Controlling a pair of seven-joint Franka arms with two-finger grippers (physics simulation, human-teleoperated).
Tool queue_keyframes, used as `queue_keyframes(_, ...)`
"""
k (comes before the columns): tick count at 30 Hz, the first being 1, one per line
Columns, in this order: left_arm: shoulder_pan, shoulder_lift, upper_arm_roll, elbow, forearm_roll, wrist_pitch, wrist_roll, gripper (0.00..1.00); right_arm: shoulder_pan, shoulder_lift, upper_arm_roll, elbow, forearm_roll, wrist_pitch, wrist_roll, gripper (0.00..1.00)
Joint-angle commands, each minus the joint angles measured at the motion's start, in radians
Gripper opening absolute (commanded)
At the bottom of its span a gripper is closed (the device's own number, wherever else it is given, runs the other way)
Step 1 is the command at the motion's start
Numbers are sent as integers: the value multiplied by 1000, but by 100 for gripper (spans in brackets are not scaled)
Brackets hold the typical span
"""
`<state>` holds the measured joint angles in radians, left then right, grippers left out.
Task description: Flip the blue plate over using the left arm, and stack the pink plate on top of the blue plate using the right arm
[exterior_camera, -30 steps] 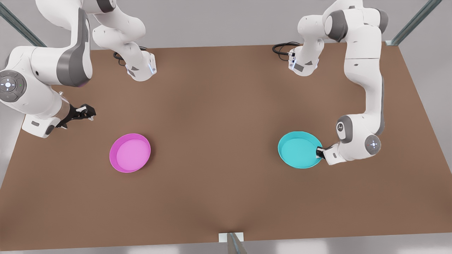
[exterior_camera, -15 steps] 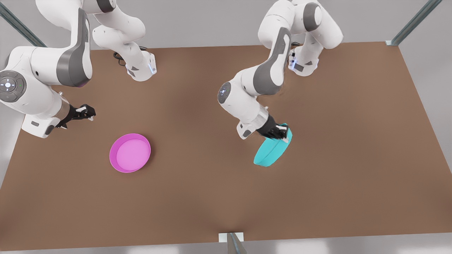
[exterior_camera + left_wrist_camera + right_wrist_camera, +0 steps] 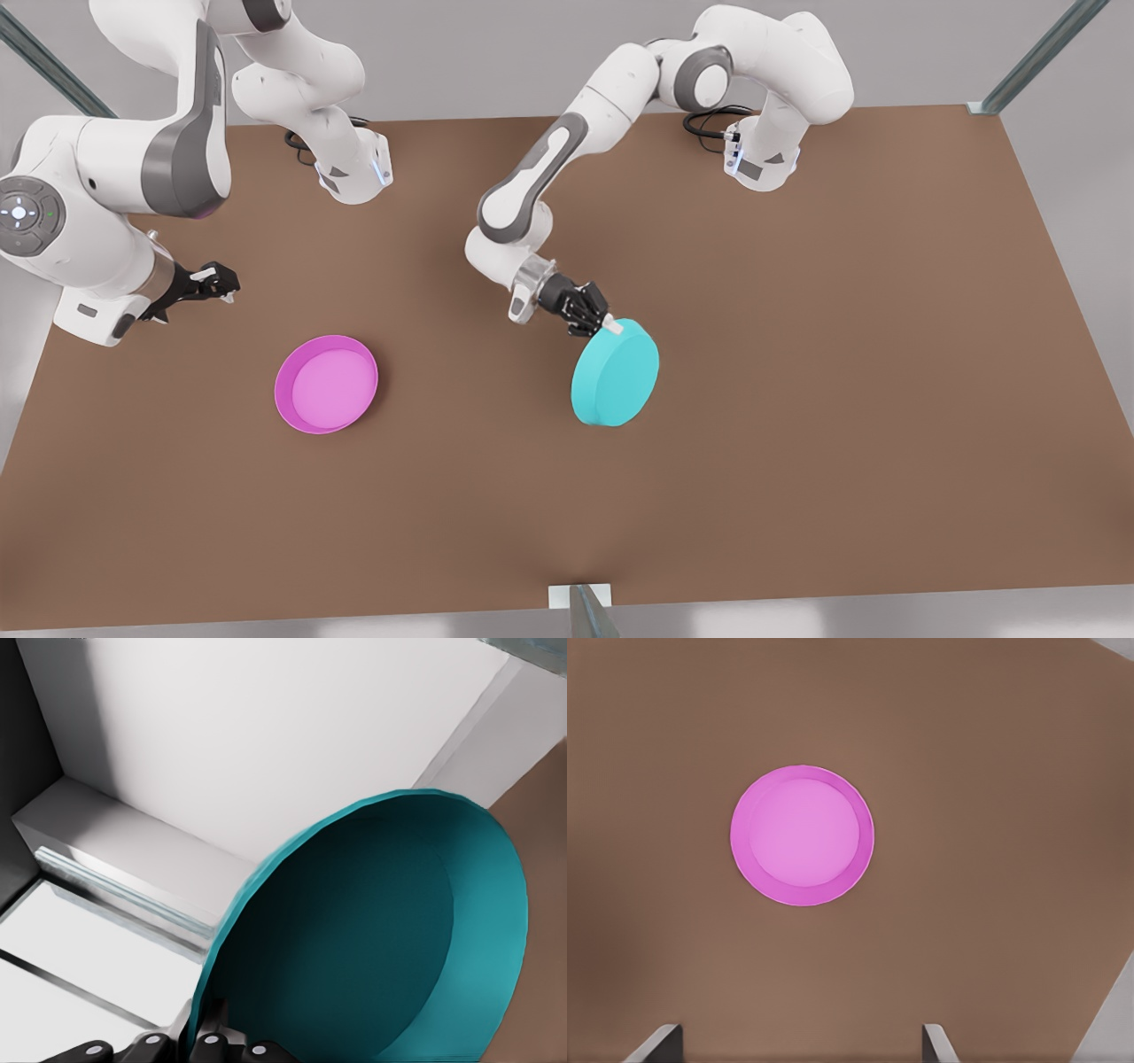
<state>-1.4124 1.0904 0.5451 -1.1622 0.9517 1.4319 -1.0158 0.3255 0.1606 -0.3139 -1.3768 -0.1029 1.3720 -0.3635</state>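
Clamped on the rim of the round, shallow turquoise plastic plate [image 3: 615,373], the jaws of the left arm's black two-finger gripper [image 3: 595,322] hold it at its far-left edge. In the front view, this plate sits near the middle of the brown table [image 3: 797,496], tilted with its flat plain underside facing the camera, so the flip looks nearly done. Whether its lower edge touches the table cannot be told. The right arm's gripper [image 3: 215,282] hangs at the front view's left, waiting, with its jaws apart. The round magenta-pink plastic plate [image 3: 326,384] lies upright on the table near that gripper, well apart from the turquoise plate.

In the left wrist view, the turquoise plate's [image 3: 372,939] hollow inside faces the camera, with the rim running down between the dark fingers [image 3: 217,1045] at the frame's edge.

In the right wrist view, the pink plate [image 3: 802,835] lies flat on the bare brown table, lighter pink inside, and two grey fingertips [image 3: 656,1043] stand wide apart with nothing between them.

Judging risks: the grip is on one thin edge only, so the turquoise plate could swivel or slip. Released while tilted, it might fall back rim-up or slide away. A skewed landing would leave a poor base for stacking the pink plate.
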Motion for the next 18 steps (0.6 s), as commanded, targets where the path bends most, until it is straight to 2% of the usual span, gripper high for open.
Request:
queue_keyframes(1, 4, 8, -59, -1, 75, 7, -1103, 21, -3, 0, -4, 8, -1, 1, 1, 100)
queue_keyframes(7, 4, 51, -119, -42, 79, -5, -1178, 21, -5, 8, 3, 25, -4, -2, -2, 100)
queue_keyframes(8, 4, 51, -120, -42, 76, -14, -1175, 41, -5, 27, 7, 44, -6, -2, -2, 100)
queue_keyframes(9, 4, 52, -125, -42, 76, -16, -1173, 86, -5, 27, 7, 45, -3, -2, -2, 100)
queue_keyframes(10, -3, 54, -131, -42, 72, -18, -1176, 100, -6, 27, 7, 45, -6, -2, -2, 100)
queue_keyframes(12, -8, 68, -180, -33, 67, -71, -1172, 100, -6, 28, 7, 41, -6, -48, -106, 100)
queue_keyframes(14, -8, 22, -335, 13, -28, -152, -1167, 100, -8, 42, 7, 45, -8, -54, -115, 100)
queue_keyframes(17, -8, 3, -586, 246, -183, -258, -1181, 100, -19, 48, 4, 33, 3, -48, -136, 100)
queue_keyframes(18, -8, -52, -596, 308, -289, -254, -1181, 100, -78, 83, -2, 24, 95, -37, -173, 100)
